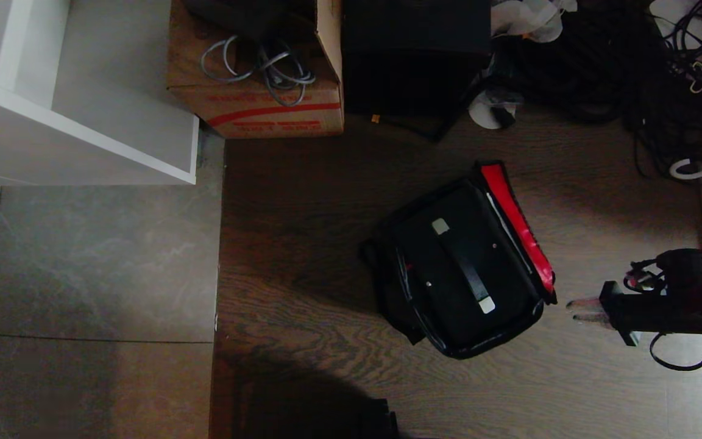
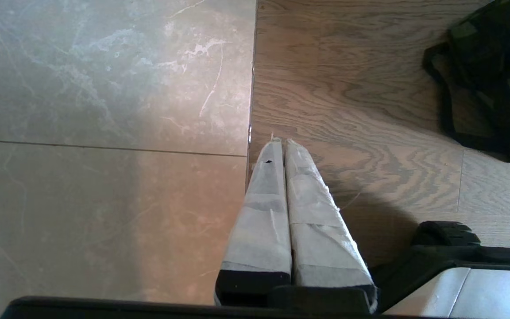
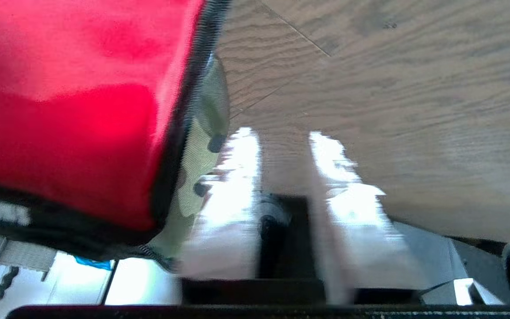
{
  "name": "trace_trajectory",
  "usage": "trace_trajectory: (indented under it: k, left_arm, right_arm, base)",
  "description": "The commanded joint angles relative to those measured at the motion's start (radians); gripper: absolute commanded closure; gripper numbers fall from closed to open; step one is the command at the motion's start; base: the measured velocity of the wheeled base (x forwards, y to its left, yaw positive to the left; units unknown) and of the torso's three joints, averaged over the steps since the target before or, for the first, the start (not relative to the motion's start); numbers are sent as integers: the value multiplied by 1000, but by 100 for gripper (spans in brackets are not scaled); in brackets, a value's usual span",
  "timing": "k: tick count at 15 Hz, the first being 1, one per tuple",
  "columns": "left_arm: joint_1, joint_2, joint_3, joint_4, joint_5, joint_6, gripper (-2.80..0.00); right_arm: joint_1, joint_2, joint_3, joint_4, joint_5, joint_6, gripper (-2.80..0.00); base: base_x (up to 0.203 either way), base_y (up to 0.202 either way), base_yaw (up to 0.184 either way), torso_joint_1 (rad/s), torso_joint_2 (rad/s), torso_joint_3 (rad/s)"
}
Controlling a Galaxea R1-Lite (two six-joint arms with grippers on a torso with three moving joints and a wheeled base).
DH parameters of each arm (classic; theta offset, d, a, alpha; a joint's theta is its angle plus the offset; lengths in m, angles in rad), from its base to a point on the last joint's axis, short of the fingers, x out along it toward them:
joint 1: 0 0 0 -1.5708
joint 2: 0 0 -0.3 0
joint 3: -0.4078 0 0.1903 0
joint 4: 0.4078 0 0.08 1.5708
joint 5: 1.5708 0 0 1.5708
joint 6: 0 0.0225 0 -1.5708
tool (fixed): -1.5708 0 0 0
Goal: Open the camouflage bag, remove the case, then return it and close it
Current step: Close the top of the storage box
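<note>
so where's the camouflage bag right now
In the head view the camouflage bag sits open on the wood floor, right of centre, just left of the right end effector.

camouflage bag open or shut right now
Open. The camouflage bag has its lid flipped back, red lining facing up, and a black case with a strap shows inside.

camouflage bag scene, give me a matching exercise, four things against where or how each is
Things:
1. open camouflage bag
2. black case with strap handle
3. right gripper
4. brown cardboard box

States:
A. lying inside the bag
B. holds grey cables, by the white shelf
C. on the wood floor, red-lined lid raised
D. fingers apart, empty, beside the lid

Pairs: 1-C, 2-A, 3-D, 4-B
</note>
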Motion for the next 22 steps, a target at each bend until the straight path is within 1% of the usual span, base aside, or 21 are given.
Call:
trace_trajectory:
  k: [1, 4, 5, 8, 9, 10, 14, 17, 20, 22]
  left_arm:
    - [0, 0, 0, 0, 0, 0, 0]
    - [0, 0, 0, 2, 0, 0, 0]
    - [0, 0, 0, 2, 0, 0, 0]
    - [0, 0, 0, 0, 0, 0, 0]
    - [0, 0, 0, 2, 0, 0, 0]
    - [0, 0, 0, 2, 0, 0, 0]
    - [0, 0, 0, 2, 0, 0, 0]
    - [0, 0, 0, 0, 0, 0, 0]
    - [0, 1, 0, 2, 0, 0, 0]
    - [0, 0, 0, 1, 0, 0, 0]
  right_arm:
    - [0, 23, -6, -7, 9, 40, -280]
    - [0, 44, -38, -42, 10, 189, -280]
    - [0, 49, -42, -85, 9, 287, -280]
    - [9, 64, -54, -272, 5, 566, -280]
    - [19, 71, -54, -328, 3, 624, -280]
    - [30, 82, -49, -348, 0, 634, -280]
    - [60, 95, -46, -353, -10, 644, -280]
    - [64, 103, -47, -360, -8, 666, -280]
    - [89, 128, -53, -414, -8, 667, -280]
    - [105, 137, -71, -427, -7, 697, -280]
  base:
    - [0, 0, 0, 0, 0, 0]
    - [0, 0, 0, 0, 0, 0]
    - [0, 0, 0, 0, 0, 0]
    - [0, 0, 0, 0, 0, 0]
    - [0, 0, 0, 0, 0, 0]
    - [0, 0, 0, 0, 0, 0]
    - [0, 0, 0, 0, 0, 0]
    - [0, 0, 0, 0, 0, 0]
    - [0, 0, 0, 0, 0, 0]
    - [0, 0, 0, 0, 0, 0]
